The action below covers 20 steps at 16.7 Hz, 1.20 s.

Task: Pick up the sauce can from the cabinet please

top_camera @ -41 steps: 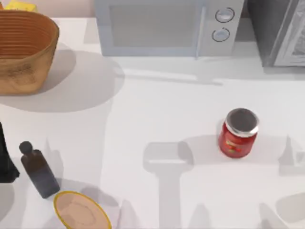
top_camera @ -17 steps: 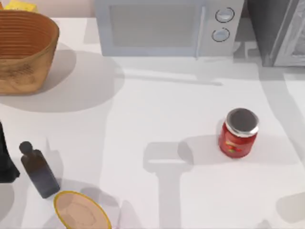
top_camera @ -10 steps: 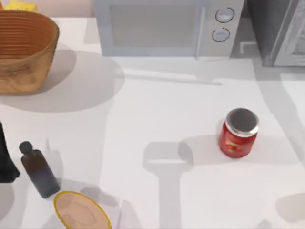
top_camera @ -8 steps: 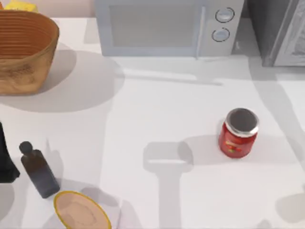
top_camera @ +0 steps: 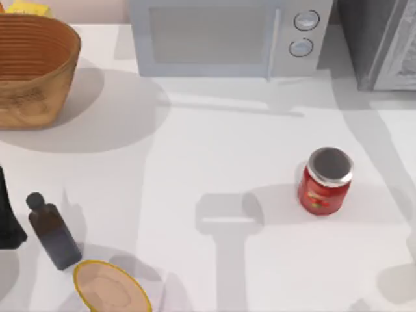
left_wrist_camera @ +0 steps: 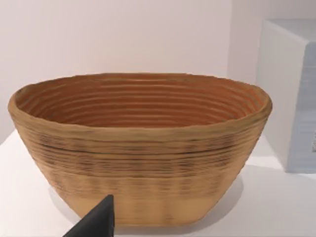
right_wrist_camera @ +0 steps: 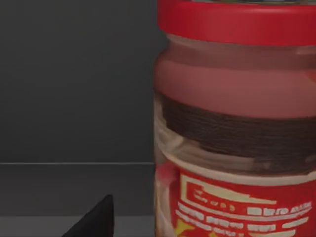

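Observation:
The sauce can [right_wrist_camera: 237, 123] stands upright inside the dark cabinet [right_wrist_camera: 74, 98], very close in the right wrist view, with a red rim on top and a red-and-yellow label low on its side. My right gripper [right_wrist_camera: 158, 229] is open at the can's level, one dark fingertip [right_wrist_camera: 96, 219] apart from the can's side with a gap between them. From above, the cabinet [top_camera: 380, 42] is at the table's back right. My left arm [top_camera: 8, 218] is parked at the left edge, its gripper [left_wrist_camera: 158, 232] open and facing the basket.
A red jar with a plain grey lid [top_camera: 325, 182] stands on the table at right of centre. A microwave [top_camera: 221, 36] is at the back, a woven basket [top_camera: 32, 71] at back left. A dark bottle [top_camera: 52, 231] and a bowl [top_camera: 107, 286] stand at front left.
The arm shadows on the right side of the table have shifted toward the cabinet. The jar, bottle, bowl and basket have not moved.

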{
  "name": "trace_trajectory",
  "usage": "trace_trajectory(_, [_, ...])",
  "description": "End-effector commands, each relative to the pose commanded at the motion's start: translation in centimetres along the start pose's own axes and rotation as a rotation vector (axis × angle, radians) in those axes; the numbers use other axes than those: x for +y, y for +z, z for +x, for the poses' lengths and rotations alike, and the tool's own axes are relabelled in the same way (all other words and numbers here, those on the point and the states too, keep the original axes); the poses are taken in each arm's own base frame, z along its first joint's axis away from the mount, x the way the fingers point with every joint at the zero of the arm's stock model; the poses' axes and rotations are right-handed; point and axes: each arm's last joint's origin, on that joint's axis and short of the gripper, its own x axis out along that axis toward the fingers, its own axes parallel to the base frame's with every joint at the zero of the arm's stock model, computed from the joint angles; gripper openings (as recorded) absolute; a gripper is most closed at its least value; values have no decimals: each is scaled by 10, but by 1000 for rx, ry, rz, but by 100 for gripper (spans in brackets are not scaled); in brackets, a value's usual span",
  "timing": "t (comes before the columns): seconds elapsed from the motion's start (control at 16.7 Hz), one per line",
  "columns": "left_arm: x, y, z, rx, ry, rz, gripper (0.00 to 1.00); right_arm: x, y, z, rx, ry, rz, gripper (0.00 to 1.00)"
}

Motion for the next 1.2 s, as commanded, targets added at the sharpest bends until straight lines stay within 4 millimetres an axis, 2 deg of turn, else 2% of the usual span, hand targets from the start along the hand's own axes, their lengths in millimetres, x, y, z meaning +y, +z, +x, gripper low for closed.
trace_trajectory(0.42, [0,0,0,0,0,0,100,1,1,51,-2,1,1,100])
trace_trajectory(0.72, [0,0,0,0,0,0,100,1,0,56,-2,1,1,100])
trace_trajectory(1.2, [0,0,0,0,0,0,100,1,0,56,-2,1,1,40])
